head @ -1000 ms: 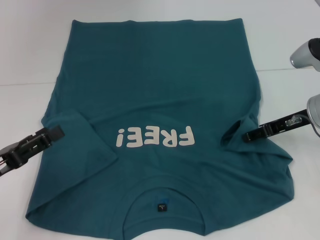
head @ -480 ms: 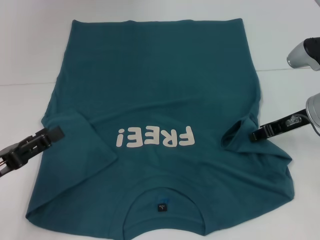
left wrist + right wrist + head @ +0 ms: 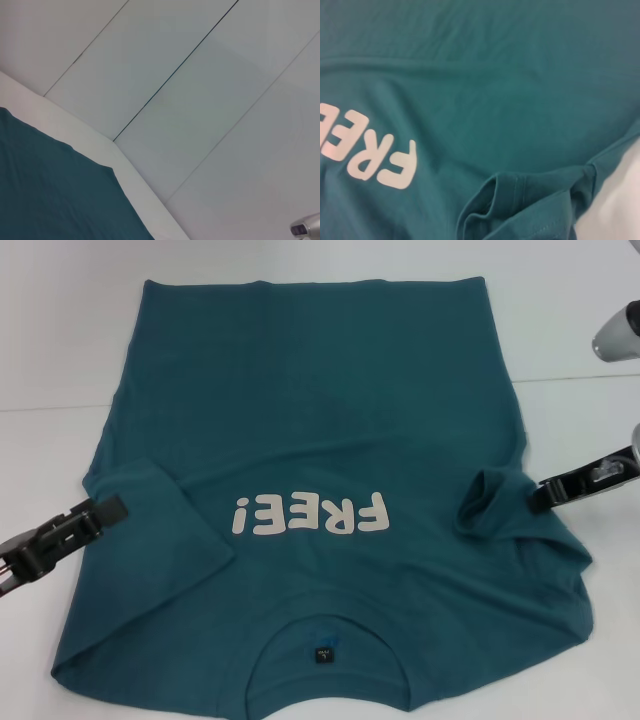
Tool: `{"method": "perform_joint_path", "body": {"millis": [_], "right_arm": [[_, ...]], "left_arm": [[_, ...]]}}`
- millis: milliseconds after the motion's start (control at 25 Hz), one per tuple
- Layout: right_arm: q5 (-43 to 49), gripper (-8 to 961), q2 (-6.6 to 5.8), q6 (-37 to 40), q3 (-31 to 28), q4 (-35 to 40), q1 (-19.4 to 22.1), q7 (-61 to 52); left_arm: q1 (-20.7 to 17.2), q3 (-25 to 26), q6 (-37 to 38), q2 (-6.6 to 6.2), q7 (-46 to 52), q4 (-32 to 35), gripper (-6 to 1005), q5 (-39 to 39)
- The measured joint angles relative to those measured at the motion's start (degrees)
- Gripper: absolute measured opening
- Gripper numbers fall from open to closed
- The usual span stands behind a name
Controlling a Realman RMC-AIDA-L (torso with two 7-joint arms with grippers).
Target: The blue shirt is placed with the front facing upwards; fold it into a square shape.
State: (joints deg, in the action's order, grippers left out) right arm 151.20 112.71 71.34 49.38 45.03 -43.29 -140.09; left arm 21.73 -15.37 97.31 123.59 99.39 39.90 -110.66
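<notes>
Lying collar-near, hem-far: blue shirt [image 3: 310, 440]

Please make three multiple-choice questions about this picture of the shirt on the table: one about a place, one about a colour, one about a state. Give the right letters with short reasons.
1. Where is the collar of the blue shirt?
A. nearest the robot
B. farthest from the robot
C. at the robot's left

2. What colour is the print?
A. yellow
B. white
C. black

3. How does the right sleeve lie?
A. flat
B. bunched up, opening showing
C. tucked out of sight

Answers:
1 A, the neck opening sits at the near edge in the head view.
2 B, the letters are white.
3 B, it is crumpled beside the right gripper.
</notes>
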Motion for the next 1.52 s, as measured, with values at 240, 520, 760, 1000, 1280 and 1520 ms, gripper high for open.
{"method": "perform_joint_path", "body": {"millis": [240, 520, 760, 1000, 1280, 1520], "right_arm": [[1.5, 31, 0.12, 3.8, 0.0, 3.8, 0.9, -2.2], [4.6, 31, 1.35, 8.9, 0.2, 9.1, 0.7, -6.8], [4.8, 31, 2.59, 12.0, 0.2, 10.3, -1.5, -10.8], [4.7, 30, 3.28, 12.2, 0.3, 9.9, -3.6, -14.2], [3.9, 30, 4.37, 11.6, 0.3, 9.0, -4.4, -15.9], [3.8, 30, 4.67, 10.9, 0.5, 5.5, -5.9, -14.7]], "left_arm": [[0.0, 0.0, 0.1, 0.07, 0.0, 0.0, 933, 0.0], [-0.1, 0.0, 0.1, 0.07, 0.0, 0.0, 933, 0.0], [-0.1, 0.0, 0.1, 0.07, -0.1, 0.0, 933, 0.0], [-0.3, 0.0, 0.2, 0.07, -0.1, 0.0, 933, 0.0], [-0.2, 0.0, 0.1, 0.07, -0.1, 0.0, 933, 0.0], [-0.2, 0.0, 0.0, 0.07, -0.2, 0.0, 933, 0.0]]}}
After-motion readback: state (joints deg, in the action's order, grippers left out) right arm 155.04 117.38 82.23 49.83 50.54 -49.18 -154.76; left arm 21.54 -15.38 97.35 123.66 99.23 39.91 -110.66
